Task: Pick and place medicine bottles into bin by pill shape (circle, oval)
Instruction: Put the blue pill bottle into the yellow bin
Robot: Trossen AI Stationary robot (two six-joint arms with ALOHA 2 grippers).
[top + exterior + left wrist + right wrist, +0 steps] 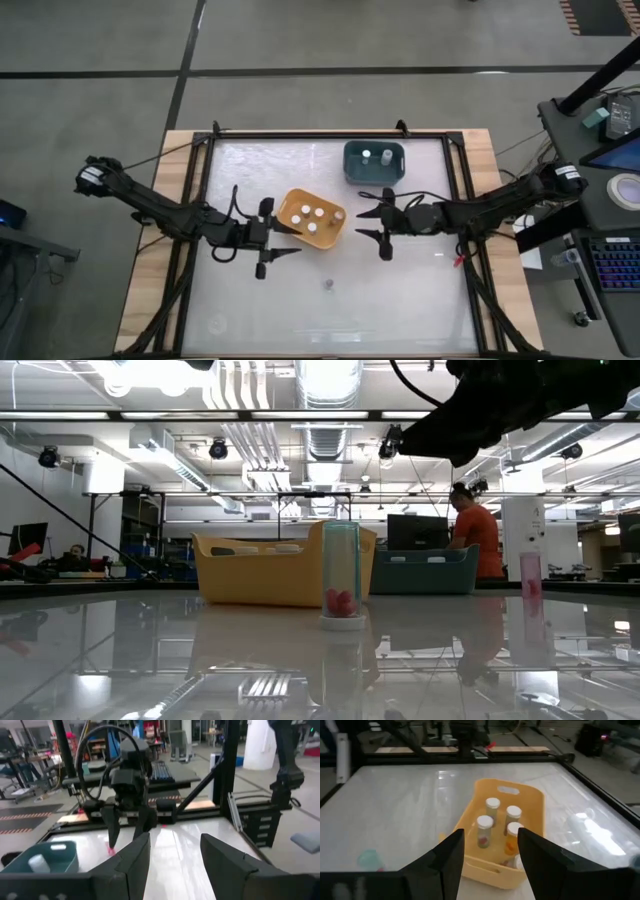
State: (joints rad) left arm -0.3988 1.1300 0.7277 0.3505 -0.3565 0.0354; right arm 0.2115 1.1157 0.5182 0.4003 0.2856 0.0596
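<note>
left gripper [271, 243]: open, empty, beside yellow tub [312, 220]
right gripper [379, 225]: open, empty, other side of tub
yellow tub: five bottles [485, 831]
teal tub [373, 162]: two bottles
loose bottle [328, 285]: table front

The left end effector [172, 851] hangs above a glossy white counter [190, 835], its two dark fingers [134, 862] spread apart with only bare counter between them. Across the counter, the right end effector [129, 829] points nearly level from a black wrist trailing a looped cable [107, 740], its slim fingers parted and holding nothing. A small pink object [109, 850] lies on the counter just beside one of those fingertips. Near it stands a teal tub [42, 860] with a white-capped bottle [38, 863] inside. Beyond the counter's black frame [227, 765] sit a keyboard [164, 771] and workshop benches.
</note>
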